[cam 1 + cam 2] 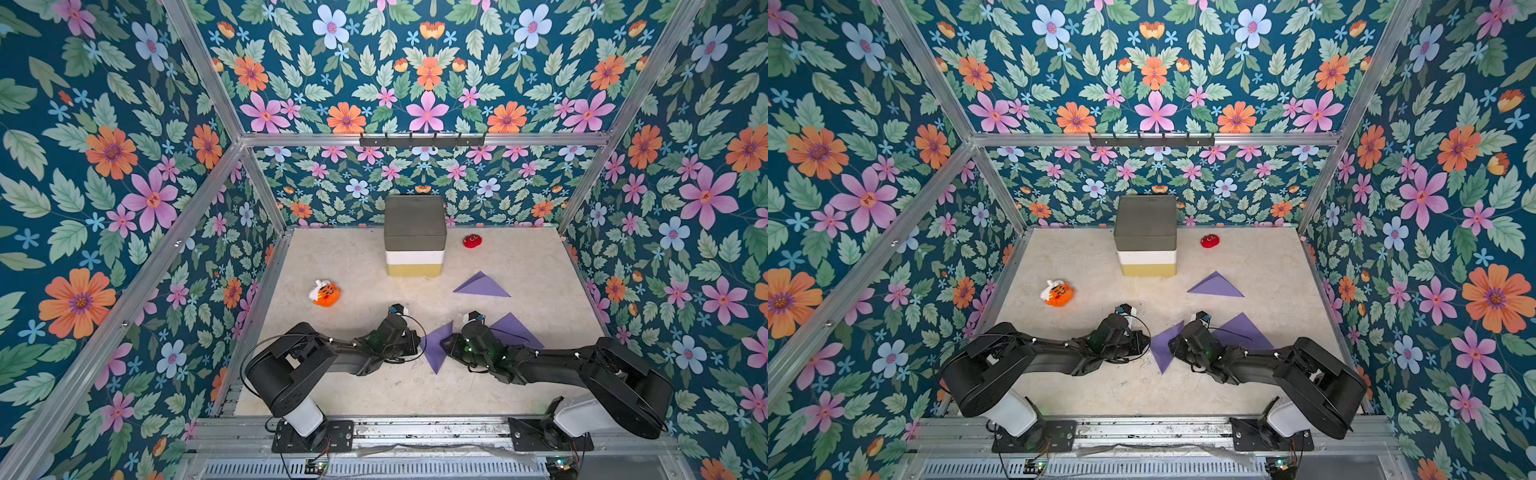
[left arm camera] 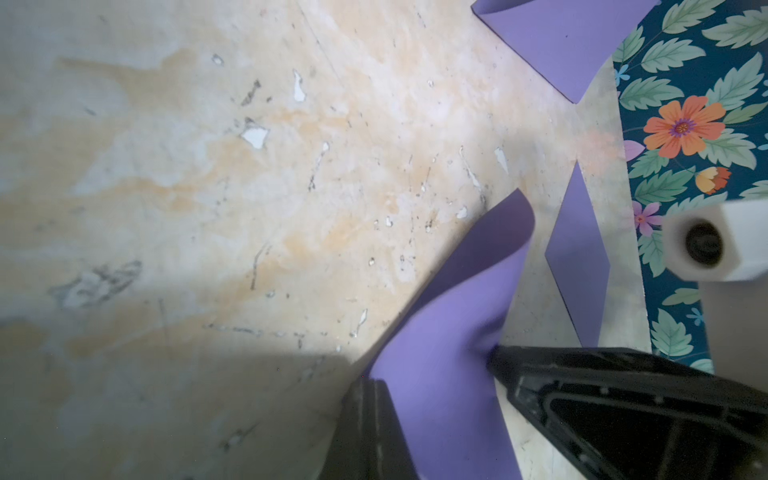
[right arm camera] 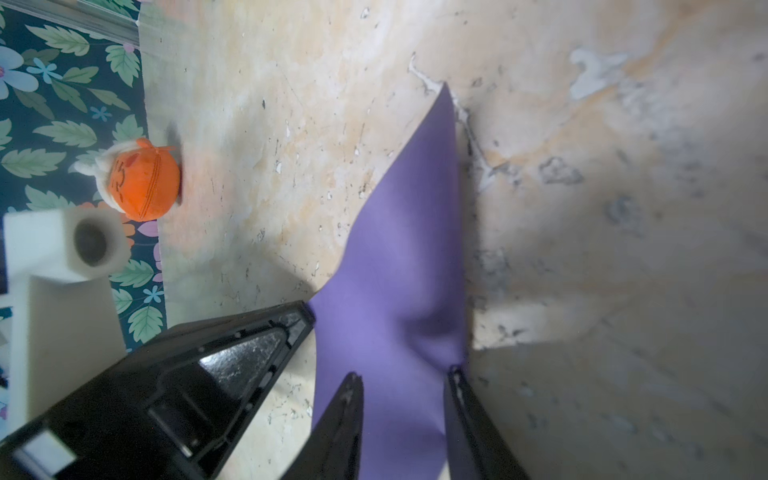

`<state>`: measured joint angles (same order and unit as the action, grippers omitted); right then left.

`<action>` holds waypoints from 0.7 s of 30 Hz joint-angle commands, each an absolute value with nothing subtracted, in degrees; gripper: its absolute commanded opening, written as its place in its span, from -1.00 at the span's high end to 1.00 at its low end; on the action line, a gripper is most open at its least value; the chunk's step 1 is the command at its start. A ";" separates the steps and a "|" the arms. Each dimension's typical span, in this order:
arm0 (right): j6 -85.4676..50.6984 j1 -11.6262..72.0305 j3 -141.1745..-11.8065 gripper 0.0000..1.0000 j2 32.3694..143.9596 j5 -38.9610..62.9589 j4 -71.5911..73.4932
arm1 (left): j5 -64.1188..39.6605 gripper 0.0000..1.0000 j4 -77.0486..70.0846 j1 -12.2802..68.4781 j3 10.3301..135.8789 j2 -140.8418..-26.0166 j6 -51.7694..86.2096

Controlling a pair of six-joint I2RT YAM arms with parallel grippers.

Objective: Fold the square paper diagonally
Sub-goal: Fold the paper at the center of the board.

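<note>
Paper (image 1: 435, 353) nr front bench (image 1: 374, 386) edge: found pinched by L gripper (image 1: 419, 341), straddled by part-open R gripper (image 3: 404, 374), prob. for creasing.

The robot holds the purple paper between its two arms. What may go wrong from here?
1. The purple paper curls up between both arms, so its corners may meet badly and the crease may run crooked.
2. Only the left fingers are shut on it; the right fingers stand apart around it, so it may slip or twist.
3. The right arm hangs over a folded triangle and may drag it.
</note>
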<state>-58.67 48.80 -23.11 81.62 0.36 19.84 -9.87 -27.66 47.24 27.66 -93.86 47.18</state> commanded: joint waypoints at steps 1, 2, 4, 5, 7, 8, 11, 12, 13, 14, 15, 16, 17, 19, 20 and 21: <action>-58.45 48.18 -22.41 0.25 79.27 -1.64 13.79 | -5.93 1.00 -10.06 47.37 27.07 -95.27 45.82; -58.34 47.95 -22.49 0.25 78.27 -1.63 13.48 | -6.05 1.00 -10.10 47.37 27.15 -95.36 45.79; -57.98 47.30 -23.11 0.25 76.06 -0.79 13.11 | -6.38 1.00 -10.27 47.55 27.33 -95.45 45.54; -57.69 47.13 -23.48 0.25 75.30 -0.09 13.29 | -6.42 1.00 -10.28 47.59 27.42 -95.49 45.57; -56.82 46.85 -24.61 0.27 74.31 2.04 15.02 | -6.50 1.00 -10.45 47.69 27.36 -95.46 45.40; -56.52 46.79 -25.20 0.29 74.50 3.05 15.78 | -6.50 1.00 -10.63 47.72 27.33 -95.45 45.39; -55.82 46.76 -28.08 0.49 76.96 5.60 16.94 | -6.68 1.00 -10.72 47.72 27.33 -95.62 45.35; -55.64 46.68 -28.98 0.59 78.23 6.16 17.33 | -6.72 1.00 -10.72 47.79 27.33 -95.75 45.35; -55.53 46.71 -29.61 0.66 79.53 6.41 17.81 | -6.81 1.00 -10.72 47.81 27.33 -95.81 45.38; -55.61 46.59 -30.10 0.73 80.56 6.33 18.03 | -6.82 1.00 -10.72 47.81 27.33 -95.81 45.36; -55.74 46.41 -30.55 0.80 81.54 6.26 18.02 | -6.77 1.00 -10.70 47.85 27.28 -95.87 45.35; -55.79 46.04 -30.76 0.85 82.53 6.00 18.00 | -6.85 1.00 -10.72 47.81 27.33 -95.80 45.37; -55.90 45.72 -30.77 0.86 83.22 5.81 17.98 | -6.77 1.00 -10.72 47.87 27.30 -95.72 45.35; -56.10 44.84 -30.03 0.88 84.61 5.17 18.69 | -6.77 1.00 -10.79 47.89 27.40 -95.71 45.41; -56.16 44.46 -29.54 0.90 85.19 5.06 19.14 | -6.87 1.00 -10.81 47.89 27.42 -95.71 45.42; -56.32 44.02 -29.07 0.92 86.02 4.97 19.46 | -6.86 1.00 -10.81 47.91 27.49 -95.71 45.36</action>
